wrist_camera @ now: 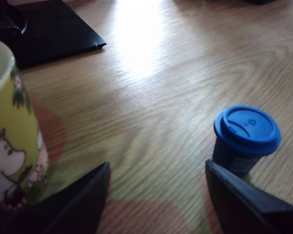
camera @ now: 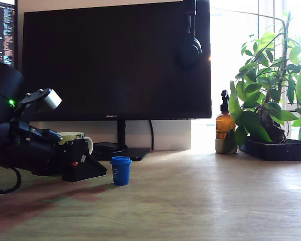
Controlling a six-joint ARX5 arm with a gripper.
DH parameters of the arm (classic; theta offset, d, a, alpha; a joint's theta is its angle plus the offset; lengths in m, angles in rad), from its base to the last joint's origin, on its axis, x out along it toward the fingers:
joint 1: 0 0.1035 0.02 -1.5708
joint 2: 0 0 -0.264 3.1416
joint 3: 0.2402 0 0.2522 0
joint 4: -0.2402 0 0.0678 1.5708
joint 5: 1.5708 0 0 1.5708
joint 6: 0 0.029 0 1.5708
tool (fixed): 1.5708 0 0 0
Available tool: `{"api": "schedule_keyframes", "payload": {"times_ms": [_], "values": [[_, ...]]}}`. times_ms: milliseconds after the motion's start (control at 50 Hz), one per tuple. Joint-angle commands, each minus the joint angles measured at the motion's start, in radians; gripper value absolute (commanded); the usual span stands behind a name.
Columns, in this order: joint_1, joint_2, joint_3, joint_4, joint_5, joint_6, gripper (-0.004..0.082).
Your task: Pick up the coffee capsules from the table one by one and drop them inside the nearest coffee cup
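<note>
A small blue coffee capsule (camera: pixel 121 170) stands upright on the light wooden table (camera: pixel 200 201), wide rim on top. My gripper (camera: pixel 96 170) sits low on the exterior view's left, its black fingers pointing at the capsule and stopping just short of it. In the wrist view the gripper (wrist_camera: pixel 157 165) is open with bare wood between its fingers. The capsule (wrist_camera: pixel 246 134) stands just beyond the tip of one finger (wrist_camera: pixel 244 200), outside the gap. The green coffee cup (wrist_camera: pixel 10 146) with white cartoon figures stands close by the other finger. In the exterior view the cup (camera: pixel 72 136) is mostly hidden behind the arm.
A large dark monitor (camera: pixel 115 60) with headphones (camera: pixel 189 47) hung on it stands behind, its black stand base (wrist_camera: pixel 53 29) close to the cup. An amber pump bottle (camera: pixel 224 128) and a potted plant (camera: pixel 271 100) in a dark tray occupy the exterior view's far right.
</note>
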Motion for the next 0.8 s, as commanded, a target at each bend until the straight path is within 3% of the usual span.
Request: {"api": "schedule_keyframes", "payload": {"times_ms": [0, 440, 460, 500, 620, 780], "values": [[0.005, -0.009, 0.000, -0.021, -0.007, -0.010, 0.0536], [0.003, -0.025, 0.000, -0.035, -0.006, -0.007, 0.0536], [0.002, -0.028, 0.000, -0.040, -0.006, 0.049, 0.0536], [0.000, -0.039, -0.001, -0.055, -0.006, 0.061, 0.0536], [-0.011, -0.061, -0.001, -0.090, -0.006, 0.085, 0.0536], [-0.042, -0.064, -0.001, -0.127, 0.006, 0.085, 0.0536]]}}
